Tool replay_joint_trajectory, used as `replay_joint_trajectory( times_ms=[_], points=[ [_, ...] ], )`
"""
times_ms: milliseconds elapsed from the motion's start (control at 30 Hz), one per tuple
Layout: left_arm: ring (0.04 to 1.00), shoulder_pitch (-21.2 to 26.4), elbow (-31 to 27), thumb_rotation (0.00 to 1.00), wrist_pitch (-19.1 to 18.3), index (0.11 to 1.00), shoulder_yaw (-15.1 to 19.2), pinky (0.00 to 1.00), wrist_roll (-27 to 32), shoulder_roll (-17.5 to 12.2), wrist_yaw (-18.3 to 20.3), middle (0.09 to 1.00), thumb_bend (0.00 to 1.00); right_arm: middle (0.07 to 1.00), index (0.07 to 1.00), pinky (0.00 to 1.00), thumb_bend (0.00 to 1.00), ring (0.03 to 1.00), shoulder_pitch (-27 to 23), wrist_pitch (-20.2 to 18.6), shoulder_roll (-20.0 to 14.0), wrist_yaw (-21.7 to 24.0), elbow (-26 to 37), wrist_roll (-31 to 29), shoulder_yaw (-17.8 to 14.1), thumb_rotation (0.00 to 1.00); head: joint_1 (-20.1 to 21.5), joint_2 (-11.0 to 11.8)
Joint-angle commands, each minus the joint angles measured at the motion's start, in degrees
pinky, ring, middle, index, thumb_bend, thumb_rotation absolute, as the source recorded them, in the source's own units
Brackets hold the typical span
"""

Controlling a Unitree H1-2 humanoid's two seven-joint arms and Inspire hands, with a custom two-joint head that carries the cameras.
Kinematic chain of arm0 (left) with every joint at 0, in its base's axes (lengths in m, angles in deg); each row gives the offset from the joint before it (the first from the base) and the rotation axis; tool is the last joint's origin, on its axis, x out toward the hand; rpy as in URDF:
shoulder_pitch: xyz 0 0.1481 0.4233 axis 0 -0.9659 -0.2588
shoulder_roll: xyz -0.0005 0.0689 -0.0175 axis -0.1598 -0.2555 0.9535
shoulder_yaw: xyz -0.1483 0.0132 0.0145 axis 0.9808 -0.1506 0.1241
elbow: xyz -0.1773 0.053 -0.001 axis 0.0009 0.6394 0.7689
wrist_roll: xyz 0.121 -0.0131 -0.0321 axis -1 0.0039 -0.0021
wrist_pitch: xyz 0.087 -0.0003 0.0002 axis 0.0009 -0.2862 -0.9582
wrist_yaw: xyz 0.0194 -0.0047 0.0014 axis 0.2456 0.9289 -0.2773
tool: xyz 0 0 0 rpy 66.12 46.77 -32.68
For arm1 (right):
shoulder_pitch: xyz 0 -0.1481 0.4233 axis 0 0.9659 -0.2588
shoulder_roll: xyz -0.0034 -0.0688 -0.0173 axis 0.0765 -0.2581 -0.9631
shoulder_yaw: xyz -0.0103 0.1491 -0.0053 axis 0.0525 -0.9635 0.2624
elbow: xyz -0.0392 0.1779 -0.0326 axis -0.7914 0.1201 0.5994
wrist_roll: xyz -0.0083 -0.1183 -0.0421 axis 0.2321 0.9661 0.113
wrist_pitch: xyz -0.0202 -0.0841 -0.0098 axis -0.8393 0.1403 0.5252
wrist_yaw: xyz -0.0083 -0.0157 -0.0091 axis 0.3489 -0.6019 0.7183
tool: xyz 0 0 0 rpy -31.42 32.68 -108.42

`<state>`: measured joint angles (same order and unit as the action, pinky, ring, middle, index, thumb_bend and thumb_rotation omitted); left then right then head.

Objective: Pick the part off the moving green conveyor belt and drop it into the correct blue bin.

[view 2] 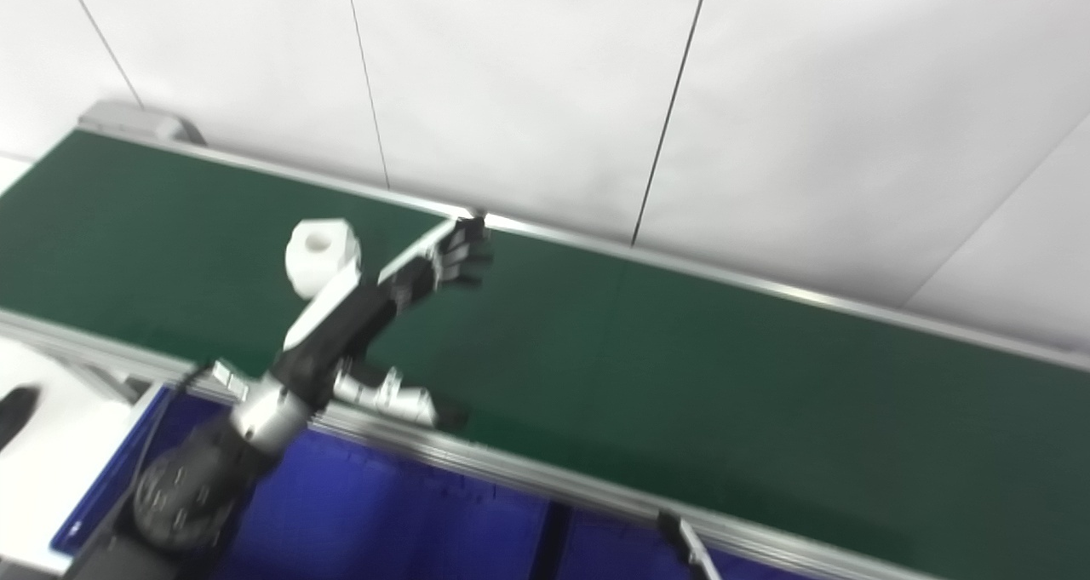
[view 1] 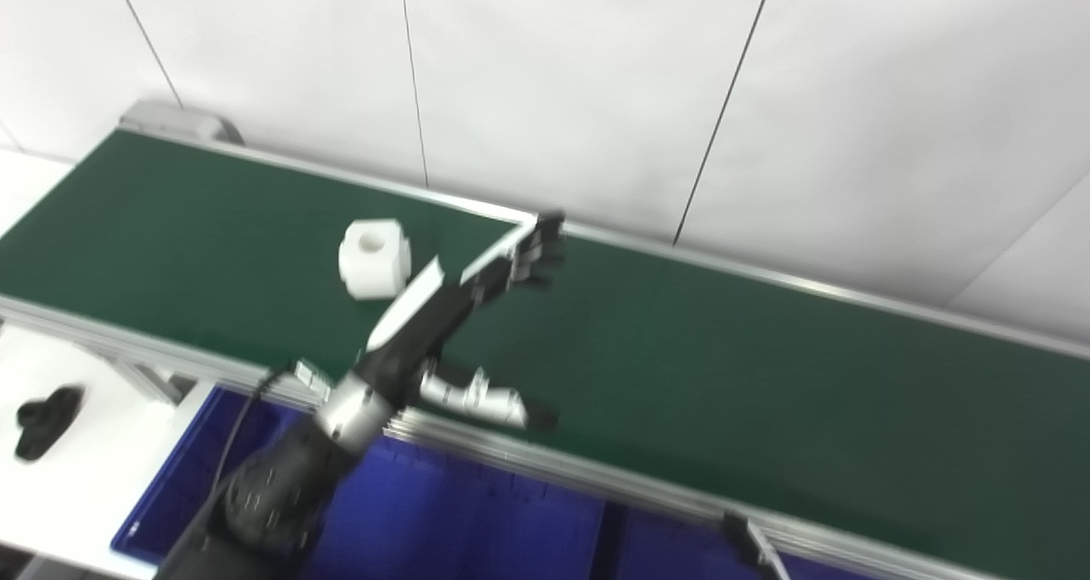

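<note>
A white blocky part with a round hole on top [view 1: 373, 258] lies on the green conveyor belt [view 1: 724, 367], left of centre. My left hand [view 1: 464, 312] hovers over the belt just right of the part, open, fingers stretched toward the far rail and thumb [view 1: 481, 399] spread toward the near rail. It holds nothing. The part also shows in the right eye view [view 2: 319, 256], partly behind the hand [view 2: 383, 303]. The blue bins [view 1: 460, 520] lie below the belt's near rail. My right hand is mostly out of view.
A metal rail [view 1: 596, 478] borders the belt's near edge, and a finger of my right hand shows at it at the lower right. A black object [view 1: 47, 418] lies on the white table at the left. A white panelled wall stands behind the belt.
</note>
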<state>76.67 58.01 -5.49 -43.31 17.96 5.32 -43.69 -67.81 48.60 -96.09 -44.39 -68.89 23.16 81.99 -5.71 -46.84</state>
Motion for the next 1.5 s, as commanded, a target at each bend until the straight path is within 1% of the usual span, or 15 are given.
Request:
replay_joint_trajectory(
  times_ms=[0, 67, 233, 367, 500, 567, 700, 767, 867, 933, 1033, 1100, 1233, 1300, 1467],
  points=[
    [0.904, 2.65, 0.79, 0.29, -0.8, 0.97, 1.1, 0.81, -1.3, -0.31, -0.08, 0.968, 0.8, 0.867, 0.896, 0.84, 0.8, 0.853, 0.46, 3.12, -0.5, 0.72, 2.28, -2.01, -1.51, 0.78, -0.31, -0.28],
    [0.904, 4.11, 3.54, 0.28, -0.45, 0.971, 1.92, 0.8, -2.13, -0.44, -0.21, 0.975, 0.8, 0.869, 0.896, 0.85, 0.8, 0.859, 0.61, 3.12, -0.37, 1.84, 2.61, -3.74, -2.22, 0.79, -0.31, -0.28],
    [0.908, 6.76, 9.1, 0.28, 0.63, 0.971, 3.3, 0.81, -4.53, -1.62, -0.05, 0.985, 0.79, 0.862, 0.89, 0.84, 0.79, 0.858, 0.59, 3.12, -0.34, 3.37, 3.16, -4.28, -3.21, 0.79, -0.3, -0.86],
    [0.918, 8.92, 12.42, 0.28, 0.63, 0.97, 4.01, 0.83, -7.29, -3.12, -0.1, 0.995, 0.8, 0.853, 0.879, 0.83, 0.79, 0.845, 0.35, 3.12, -0.28, 3.8, 3.42, -4.78, -3.04, 0.77, -0.33, -0.07],
    [0.923, 11.31, 15.94, 0.29, -0.05, 0.97, 4.29, 0.84, -9.4, -4.44, 0.13, 1.0, 0.81, 0.846, 0.876, 0.82, 0.84, 0.833, -0.16, 3.12, -0.06, 1.89, 2.53, -2.41, -2.29, 0.75, -0.32, 1.02],
    [0.95, 12.62, 17.79, 0.31, -0.86, 0.962, 4.2, 0.87, -11.53, -5.02, -0.34, 0.997, 0.83, 0.846, 0.878, 0.82, 0.88, 0.836, -0.12, 3.12, -0.01, 2.21, 2.57, -2.83, -2.06, 0.72, -0.36, 1.38],
    [0.976, 14.3, 19.89, 0.29, -1.31, 0.952, 4.12, 0.92, -15.08, -5.73, -1.02, 0.985, 0.84, 0.846, 0.88, 0.82, 0.89, 0.838, -0.29, 3.12, -0.04, 1.77, 2.34, -2.34, -1.6, 0.71, -0.66, 1.74],
    [0.975, 15.26, 20.63, 0.27, -2.76, 0.953, 4.17, 0.91, -17.02, -6.25, -0.9, 0.985, 0.85, 0.846, 0.881, 0.82, 0.89, 0.837, -0.43, 3.12, -0.07, 1.66, 2.04, -1.78, -1.52, 0.72, -0.89, 1.88],
    [0.964, 16.97, 22.17, 0.26, -4.84, 0.959, 4.1, 0.84, -20.38, -7.25, -1.03, 0.997, 0.86, 0.849, 0.887, 0.83, 0.89, 0.843, -0.57, 3.12, -0.04, 1.88, 1.7, -1.46, -1.5, 0.72, -1.06, 2.23],
    [0.963, 18.38, 23.85, 0.25, -5.59, 0.95, 3.8, 0.87, -23.42, -8.05, -1.83, 0.994, 0.89, 0.842, 0.878, 0.82, 0.9, 0.834, -0.66, 3.12, 0.24, 1.63, 1.4, -1.38, -1.53, 0.7, -1.09, 2.3],
    [0.997, 20.29, 25.84, 0.23, -6.58, 0.933, 2.91, 0.98, -28.23, -9.15, -2.67, 0.999, 0.91, 0.839, 0.877, 0.82, 0.89, 0.831, -1.08, 3.12, 0.43, 1.43, 0.92, -1.84, -1.03, 0.68, -1.21, 2.53],
    [0.999, 21.35, 27.03, 0.22, -7.07, 0.93, 2.06, 1.0, -30.94, -9.88, -2.99, 1.0, 0.92, 0.84, 0.88, 0.83, 0.88, 0.832, -1.36, 3.12, 0.45, 1.09, 0.68, -1.74, -0.64, 0.68, -1.33, 2.62],
    [1.0, 23.9, 29.79, 0.24, -9.73, 0.927, -1.57, 1.0, -38.41, -12.01, -1.92, 1.0, 0.96, 0.84, 0.883, 0.83, 0.87, 0.832, -1.58, 3.12, 0.26, 0.55, 0.38, -1.15, -0.28, 0.69, -1.49, 2.67],
    [1.0, 24.5, 30.31, 0.24, -10.79, 0.927, -2.72, 1.0, -39.94, -12.54, -1.12, 1.0, 0.96, 0.84, 0.882, 0.82, 0.87, 0.831, -1.69, 3.12, 0.28, 0.4, 0.31, -1.51, -0.09, 0.69, -1.61, 2.65],
    [1.0, 25.45, 31.64, 0.17, -13.51, 0.896, -5.25, 1.0, -41.31, -13.05, 2.16, 1.0, 0.97, 0.84, 0.881, 0.82, 0.87, 0.832, -2.06, 3.12, 0.14, -0.53, 0.05, -1.47, 0.52, 0.68, -1.91, 2.57]
  ],
)
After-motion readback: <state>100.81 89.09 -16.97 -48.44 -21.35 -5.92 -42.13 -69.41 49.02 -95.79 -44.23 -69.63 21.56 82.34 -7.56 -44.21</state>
